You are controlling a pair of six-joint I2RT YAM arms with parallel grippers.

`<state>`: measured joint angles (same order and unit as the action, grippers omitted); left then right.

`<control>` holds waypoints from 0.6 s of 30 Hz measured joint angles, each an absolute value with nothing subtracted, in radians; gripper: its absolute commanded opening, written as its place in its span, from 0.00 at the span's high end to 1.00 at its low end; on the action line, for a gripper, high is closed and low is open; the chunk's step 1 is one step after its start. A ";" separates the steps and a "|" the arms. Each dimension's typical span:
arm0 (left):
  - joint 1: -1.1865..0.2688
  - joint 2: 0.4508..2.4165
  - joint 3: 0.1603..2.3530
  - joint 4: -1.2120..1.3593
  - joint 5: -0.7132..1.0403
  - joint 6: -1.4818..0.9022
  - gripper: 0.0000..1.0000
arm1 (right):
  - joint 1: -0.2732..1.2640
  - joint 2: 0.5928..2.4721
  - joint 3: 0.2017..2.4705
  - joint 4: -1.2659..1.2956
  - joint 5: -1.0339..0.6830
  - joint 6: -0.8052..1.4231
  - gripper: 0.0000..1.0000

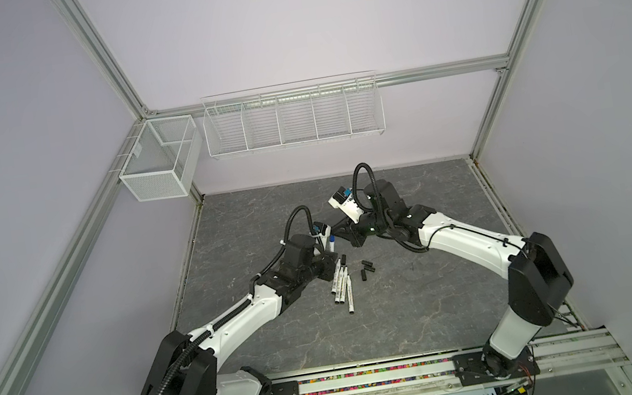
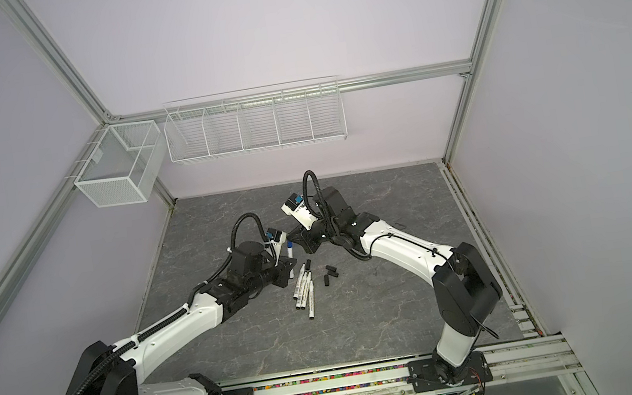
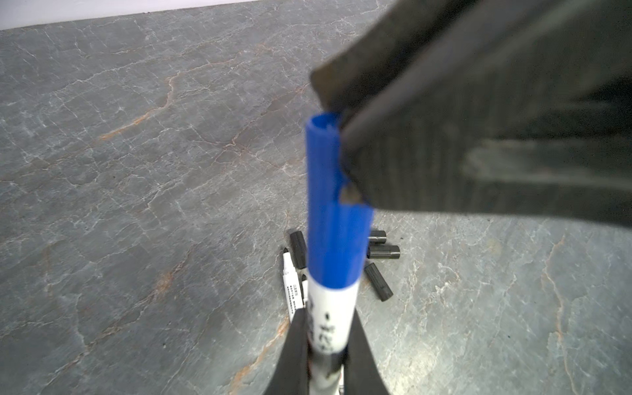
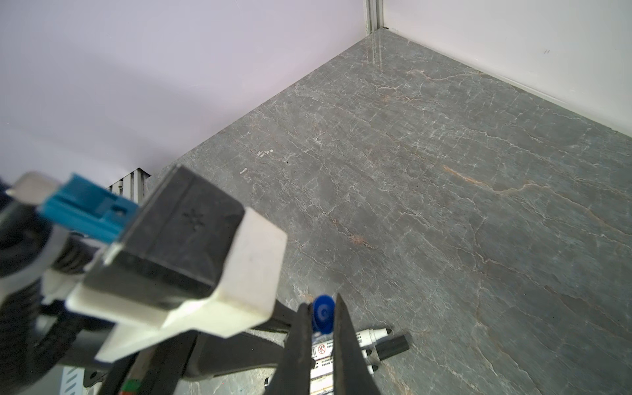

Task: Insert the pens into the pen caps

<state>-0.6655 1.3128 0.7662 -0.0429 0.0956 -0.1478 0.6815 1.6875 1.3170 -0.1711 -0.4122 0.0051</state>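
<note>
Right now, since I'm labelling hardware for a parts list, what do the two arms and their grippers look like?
The left arm and right arm have glossy white shells with black joint housings. A black corrugated cable runs along each arm. The left gripper and right gripper carry thin, black, tapering fingers. The left wrist camera is black and white with a blue plug.

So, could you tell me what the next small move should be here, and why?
Probably open the right gripper and back it off. The blue cap it clamps already covers the tip down to the white barrel of the pen held in the left gripper, so it looks seated. Four pens and four black caps lie separate.
</note>
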 measured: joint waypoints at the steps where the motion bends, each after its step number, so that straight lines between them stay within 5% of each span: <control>1: -0.663 1.310 0.767 -0.044 0.100 -0.148 1.00 | 0.682 1.687 1.318 -0.172 -0.413 0.003 0.93; 7: -0.635 1.303 0.766 -0.044 0.140 -0.188 1.00 | 0.678 1.692 1.322 -0.172 -0.405 -0.002 0.93; 18: -0.533 1.182 0.945 0.388 0.092 -0.293 1.00 | 0.528 1.721 1.141 -0.529 -0.543 0.091 0.93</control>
